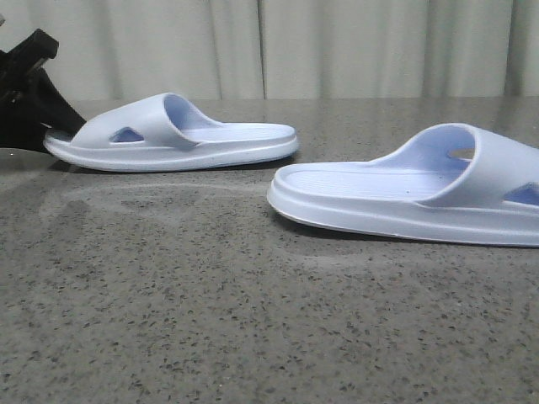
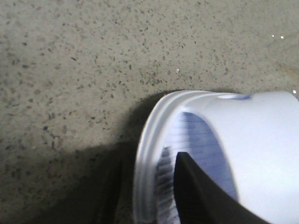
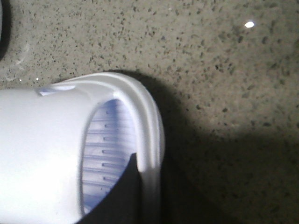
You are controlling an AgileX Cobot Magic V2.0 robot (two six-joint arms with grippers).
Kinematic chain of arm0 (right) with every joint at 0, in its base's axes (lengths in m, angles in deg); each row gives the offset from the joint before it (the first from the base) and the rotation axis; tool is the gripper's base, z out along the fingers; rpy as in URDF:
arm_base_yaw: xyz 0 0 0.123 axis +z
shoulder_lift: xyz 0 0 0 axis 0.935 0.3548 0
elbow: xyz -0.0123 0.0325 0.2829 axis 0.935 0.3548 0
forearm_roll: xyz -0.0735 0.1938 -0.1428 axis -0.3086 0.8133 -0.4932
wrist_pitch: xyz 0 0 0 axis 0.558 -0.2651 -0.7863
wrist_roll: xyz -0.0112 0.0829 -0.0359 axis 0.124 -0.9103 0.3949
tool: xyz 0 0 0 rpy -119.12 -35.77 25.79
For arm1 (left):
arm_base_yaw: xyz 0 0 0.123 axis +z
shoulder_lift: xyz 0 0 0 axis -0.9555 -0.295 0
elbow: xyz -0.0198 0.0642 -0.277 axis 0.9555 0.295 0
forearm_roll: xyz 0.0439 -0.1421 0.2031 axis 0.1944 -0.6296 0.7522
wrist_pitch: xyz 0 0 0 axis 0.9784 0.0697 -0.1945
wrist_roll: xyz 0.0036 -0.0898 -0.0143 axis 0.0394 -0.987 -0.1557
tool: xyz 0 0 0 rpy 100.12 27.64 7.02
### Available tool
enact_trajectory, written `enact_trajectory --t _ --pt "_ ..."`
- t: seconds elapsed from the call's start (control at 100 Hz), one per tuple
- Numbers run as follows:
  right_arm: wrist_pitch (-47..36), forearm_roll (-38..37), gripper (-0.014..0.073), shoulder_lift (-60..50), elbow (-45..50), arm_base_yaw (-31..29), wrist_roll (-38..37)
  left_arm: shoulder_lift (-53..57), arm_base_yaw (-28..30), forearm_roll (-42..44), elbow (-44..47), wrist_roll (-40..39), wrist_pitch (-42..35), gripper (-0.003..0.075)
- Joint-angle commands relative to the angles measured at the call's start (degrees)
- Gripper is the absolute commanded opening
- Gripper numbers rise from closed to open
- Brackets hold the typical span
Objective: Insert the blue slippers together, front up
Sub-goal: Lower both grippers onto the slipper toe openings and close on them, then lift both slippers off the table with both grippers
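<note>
Two pale blue slippers lie flat on the grey speckled table, heels towards each other. The left slipper (image 1: 181,135) has its toe end beside my black left arm (image 1: 25,93). In the left wrist view my left gripper (image 2: 149,161) straddles that slipper's (image 2: 261,140) front rim. One black finger (image 2: 201,191) is over the ribbed footbed and the other is a dark shape outside, with gaps to the rim. The right slipper (image 1: 413,189) runs out of the front view. My right gripper (image 3: 152,165) has one finger (image 3: 124,196) inside against that slipper's (image 3: 42,149) rim. Its other finger is lost in shadow.
The table (image 1: 210,320) is bare between the slippers and in front of them. Pale curtains (image 1: 337,42) hang behind the far edge. A dark object's edge (image 3: 2,28) shows at one corner of the right wrist view.
</note>
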Motion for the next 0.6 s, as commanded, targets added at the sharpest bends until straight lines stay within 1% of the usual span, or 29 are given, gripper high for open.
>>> enact_trajectory --t 0.0,0.05,0.1,0.15,0.21,0.41,0.59 --pt "-1.04 1.56 -0.0107 -0.85 -1.36 -0.32 1.28 1.94 0.24 -4.35 -1.67 2.08 2.40 0.0233" --pt "-1.04 1.56 -0.0107 -0.85 -1.36 -0.32 1.28 1.94 0.24 -4.35 -1.67 2.51 2.52 0.0219" --pt "-1.04 1.56 -0.0107 -0.85 -1.36 -0.32 1.28 1.94 0.24 -4.35 -1.67 2.51 2.66 0.0181" --pt "-1.04 1.56 -0.0107 -0.85 -1.36 -0.32 1.28 1.94 0.24 -4.35 -1.67 2.51 2.91 0.0118" --pt "-1.18 1.56 -0.0107 -0.85 -1.36 -0.32 1.28 1.94 0.24 -4.23 -1.67 2.51 3.35 0.0013" --pt "-1.30 1.98 -0.0107 -0.85 -3.00 -0.32 1.28 3.70 0.86 -4.23 -1.67 3.88 4.14 0.0015" --pt "0.96 4.81 -0.0107 -0.85 -7.42 -0.32 1.28 8.91 5.06 -4.00 -1.67 3.98 4.60 0.0015"
